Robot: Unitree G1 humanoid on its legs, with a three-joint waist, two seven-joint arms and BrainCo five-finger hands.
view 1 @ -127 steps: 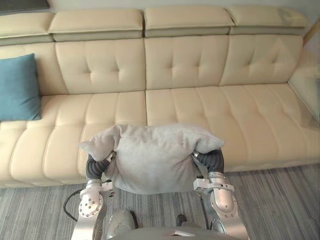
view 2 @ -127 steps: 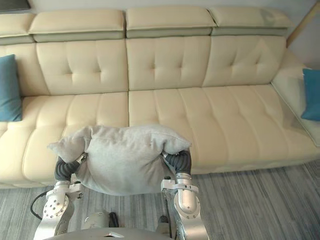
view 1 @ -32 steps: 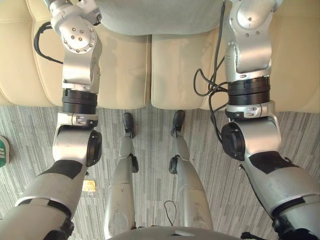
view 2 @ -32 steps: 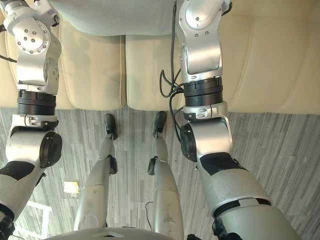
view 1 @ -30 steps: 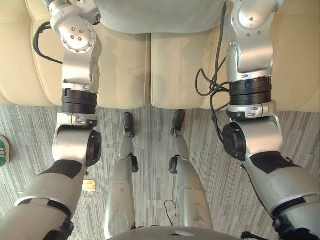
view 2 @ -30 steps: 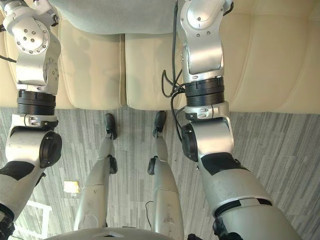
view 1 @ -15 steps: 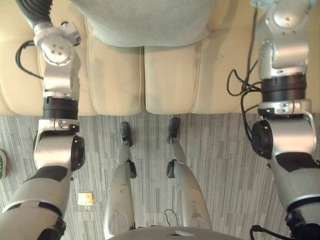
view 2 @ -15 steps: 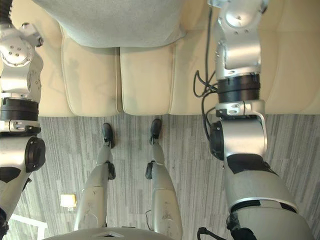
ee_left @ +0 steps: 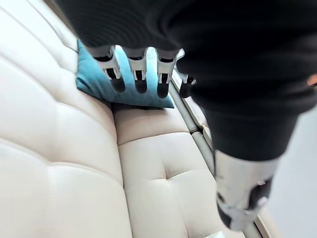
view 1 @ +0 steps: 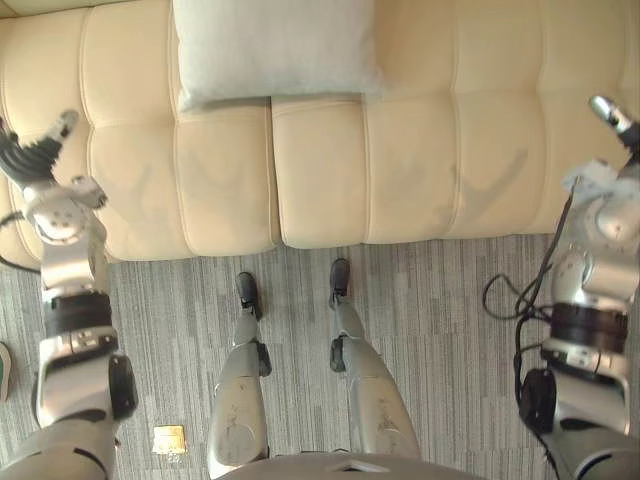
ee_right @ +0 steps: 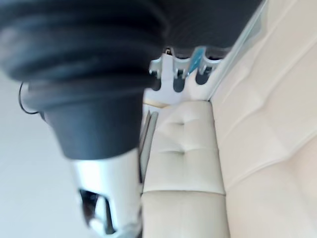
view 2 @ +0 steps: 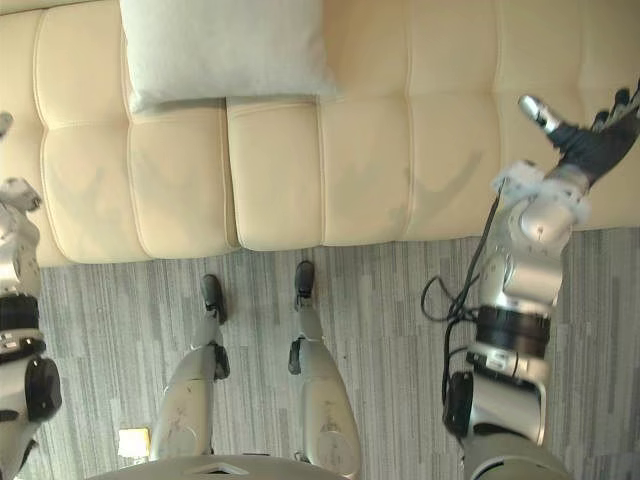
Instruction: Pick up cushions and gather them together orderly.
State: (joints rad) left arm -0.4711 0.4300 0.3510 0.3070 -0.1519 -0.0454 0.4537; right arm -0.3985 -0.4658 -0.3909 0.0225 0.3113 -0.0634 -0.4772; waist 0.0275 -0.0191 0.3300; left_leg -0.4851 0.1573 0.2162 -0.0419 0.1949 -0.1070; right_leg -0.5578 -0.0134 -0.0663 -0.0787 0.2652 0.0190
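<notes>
Pale grey square fabric cushion [view 1: 272, 50] leans against backrest of cream tufted leather sofa [view 1: 420, 150]. Left hand [view 1: 28, 152], right hand [view 2: 585, 140] spread, empty. Fetch teal cushion [ee_left: 94, 82] with 2 hands; butt edges flush.

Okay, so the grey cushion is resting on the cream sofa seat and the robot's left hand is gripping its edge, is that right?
Not quite. The grey cushion does rest on the cream sofa seat, but the left hand is not gripping it: the left eye view shows the hand open, off to the side and apart from the cushion.
</notes>
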